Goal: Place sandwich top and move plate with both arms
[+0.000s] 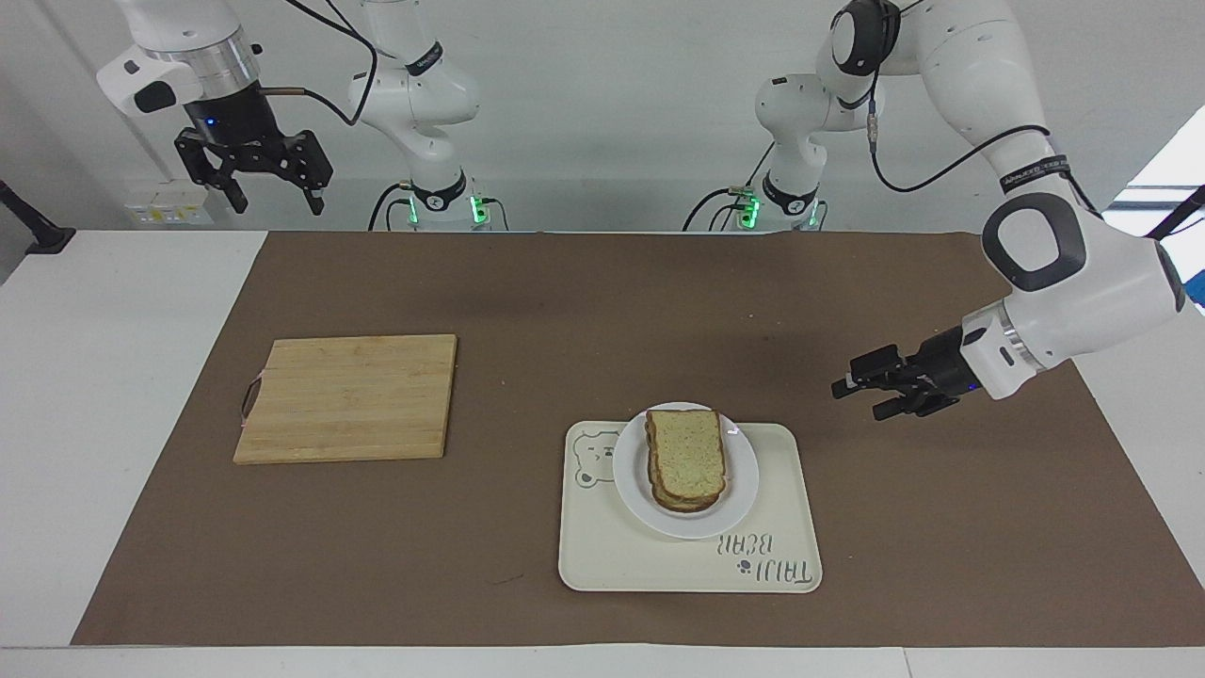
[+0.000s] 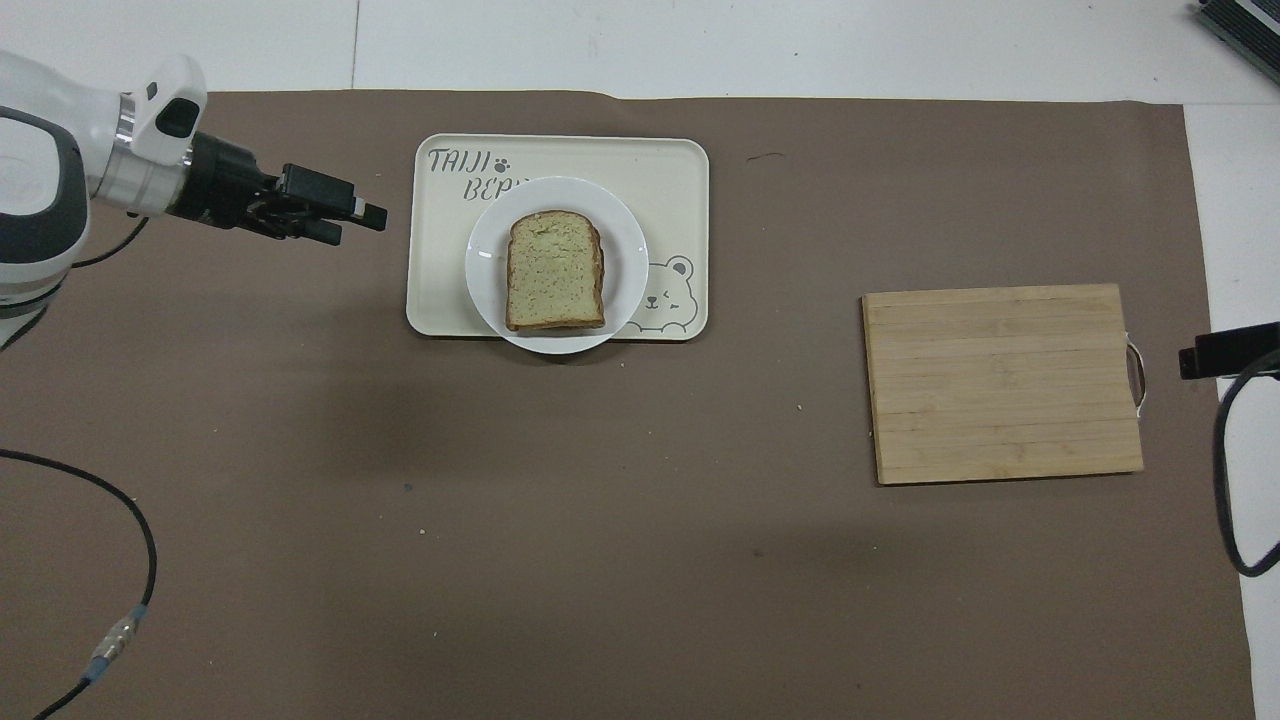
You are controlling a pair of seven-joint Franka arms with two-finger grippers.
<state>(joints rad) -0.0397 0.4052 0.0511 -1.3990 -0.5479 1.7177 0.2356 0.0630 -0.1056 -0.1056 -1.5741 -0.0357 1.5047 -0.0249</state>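
Observation:
The sandwich top [image 1: 685,454] is a speckled bread slice lying on another slice on the small white plate [image 1: 633,478]. It also shows in the overhead view [image 2: 555,268], on the plate [image 2: 626,240]. The plate sits on the cream tray and slightly overhangs the tray's edge nearer to the robots. My left gripper [image 1: 859,399] is open and empty, raised over the brown mat beside the tray toward the left arm's end; it also shows in the overhead view [image 2: 356,227]. My right gripper [image 1: 274,200] is open and empty, waiting high above the right arm's end of the table.
The cream tray [image 1: 602,556] with a bear drawing lies on the brown mat; it also shows in the overhead view [image 2: 680,165]. A wooden cutting board [image 1: 348,395] lies toward the right arm's end, seen from overhead too [image 2: 1000,380]. A cable trails by the left arm.

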